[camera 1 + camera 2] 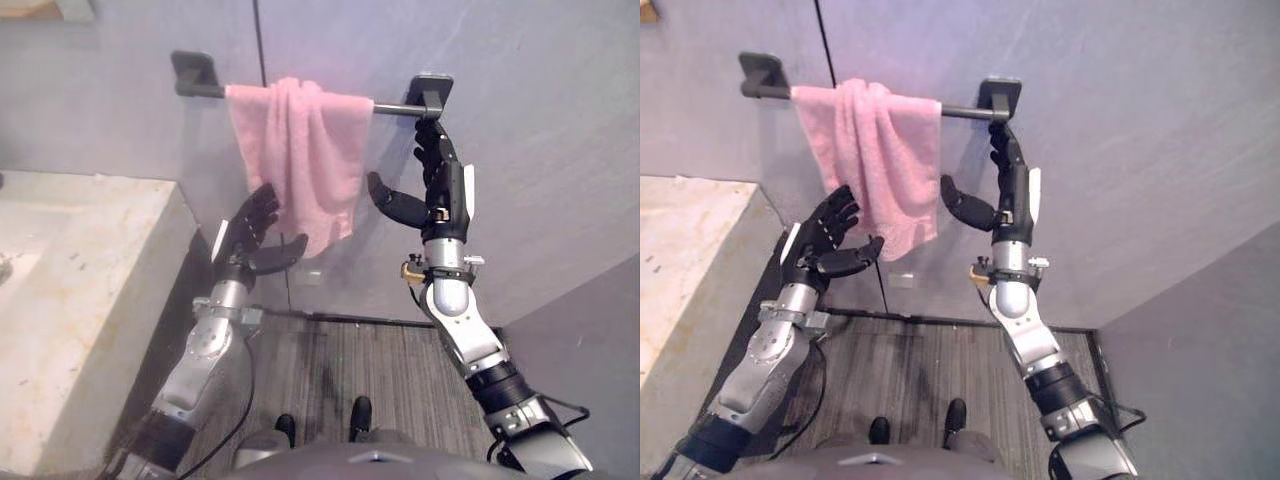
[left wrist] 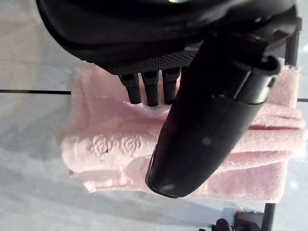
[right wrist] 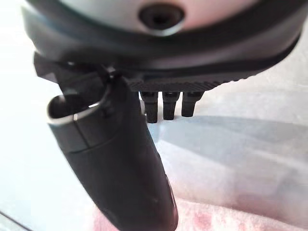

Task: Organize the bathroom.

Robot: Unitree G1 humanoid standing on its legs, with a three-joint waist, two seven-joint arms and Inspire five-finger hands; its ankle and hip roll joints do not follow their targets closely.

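Your pink towel (image 1: 300, 160) hangs bunched on the rail (image 1: 395, 107) (unstraightened), left hand (image 1: 250, 232) and right hand (image 1: 435, 190) spread, holding nothing.

A pink towel (image 1: 300, 155) with embossed rosettes is draped over a dark grey rail (image 1: 395, 107); beneath the rail, grey striped flooring (image 1: 390, 375) is seen.

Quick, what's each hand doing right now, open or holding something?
Left hand: open, beside the pink towel.
Right hand: open, below the towel bar.

Towel (image 1: 300, 150) draped over wall rail (image 1: 395, 107), counter (image 1: 80, 290) to its left, floor (image 1: 390, 380) below.
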